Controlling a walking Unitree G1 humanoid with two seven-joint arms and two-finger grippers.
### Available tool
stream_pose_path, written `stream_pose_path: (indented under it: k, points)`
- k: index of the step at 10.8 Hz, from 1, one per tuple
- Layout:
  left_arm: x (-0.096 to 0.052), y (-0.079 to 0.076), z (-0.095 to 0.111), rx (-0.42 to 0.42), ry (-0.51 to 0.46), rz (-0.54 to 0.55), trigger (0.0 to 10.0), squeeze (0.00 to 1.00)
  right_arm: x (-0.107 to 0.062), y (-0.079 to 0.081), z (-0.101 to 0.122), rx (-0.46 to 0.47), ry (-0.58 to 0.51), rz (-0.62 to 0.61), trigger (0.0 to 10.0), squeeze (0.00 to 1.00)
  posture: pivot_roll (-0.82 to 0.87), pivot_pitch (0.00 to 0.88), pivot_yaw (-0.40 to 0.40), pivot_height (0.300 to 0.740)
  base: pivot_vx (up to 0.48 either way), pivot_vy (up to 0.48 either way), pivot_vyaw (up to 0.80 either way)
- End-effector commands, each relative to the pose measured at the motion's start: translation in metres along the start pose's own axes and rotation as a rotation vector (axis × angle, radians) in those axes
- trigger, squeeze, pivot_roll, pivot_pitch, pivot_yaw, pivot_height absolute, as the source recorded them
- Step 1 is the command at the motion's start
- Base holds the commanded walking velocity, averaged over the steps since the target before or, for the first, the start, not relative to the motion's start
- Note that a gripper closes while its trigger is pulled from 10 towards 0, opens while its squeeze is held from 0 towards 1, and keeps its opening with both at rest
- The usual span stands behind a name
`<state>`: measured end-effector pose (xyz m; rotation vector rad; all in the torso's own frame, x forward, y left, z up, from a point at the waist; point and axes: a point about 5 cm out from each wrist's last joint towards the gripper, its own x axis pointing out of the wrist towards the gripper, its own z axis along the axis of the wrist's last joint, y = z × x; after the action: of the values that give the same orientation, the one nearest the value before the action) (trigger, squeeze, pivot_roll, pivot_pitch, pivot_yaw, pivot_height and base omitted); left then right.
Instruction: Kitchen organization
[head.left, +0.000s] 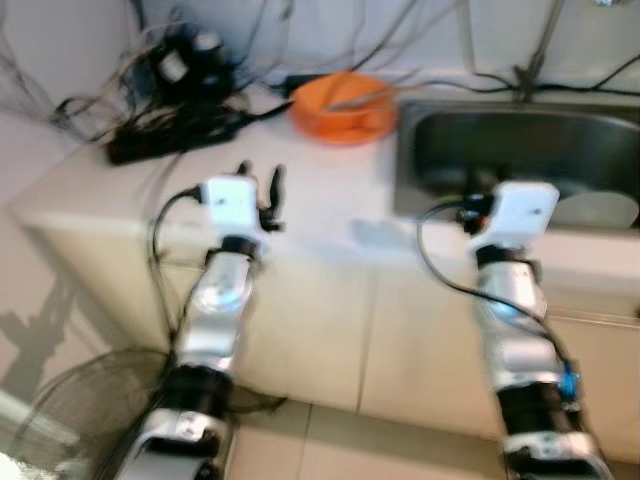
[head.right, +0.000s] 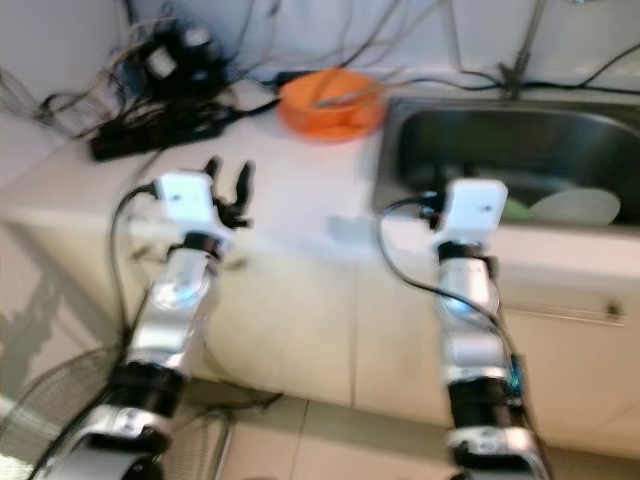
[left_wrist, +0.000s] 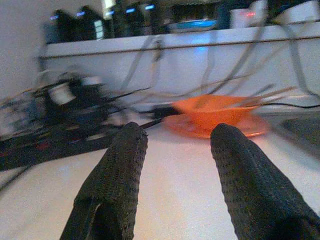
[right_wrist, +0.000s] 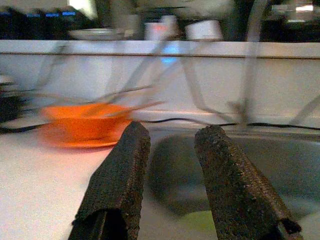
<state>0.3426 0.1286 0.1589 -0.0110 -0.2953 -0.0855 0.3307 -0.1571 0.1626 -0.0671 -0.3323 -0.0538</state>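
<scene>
An orange bowl (head.left: 340, 105) stands on an orange plate at the back of the white counter (head.left: 320, 215), with utensils lying in it. My left gripper (head.left: 260, 185) hovers low over the counter in front of the bowl, open and empty; in the left wrist view the left gripper (left_wrist: 175, 137) points at the bowl (left_wrist: 212, 112). My right gripper (right_wrist: 172, 135) is open and empty at the near left corner of the steel sink (head.left: 520, 145). The right wrist view has the bowl (right_wrist: 82, 125) off to one side.
A white plate (head.left: 598, 210) and something green (head.right: 515, 210) lie in the sink. A black power strip (head.left: 170, 138) and tangled cables crowd the counter's back left. A faucet (head.left: 535, 50) rises behind the sink. A fan (head.left: 70, 410) stands on the floor at lower left.
</scene>
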Motion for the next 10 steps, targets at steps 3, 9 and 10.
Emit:
stream_pose_path:
  k: [3,9,10]
  points:
    - [-0.0005,-0.0071,-0.0043,-0.014,0.036,-0.041,10.0,0.00,0.0025,-0.0054,0.0018,-0.018,-0.004,-0.017,10.0,0.00,0.04,0.000,0.099,0.740,0.000,0.000,0.00]
    - [-0.0010,-0.0047,-0.0045,0.012,0.047,-0.053,10.0,0.00,0.0017,-0.0052,-0.0019,-0.032,0.013,-0.029,10.0,0.00,0.04,0.000,0.102,0.740,0.065,0.000,-0.13]
    - [-0.0015,-0.0050,-0.0053,0.014,0.051,-0.055,10.0,0.00,0.0021,-0.0052,-0.0010,-0.042,0.007,-0.027,10.0,0.00,0.04,0.000,0.101,0.740,0.405,0.000,0.00]
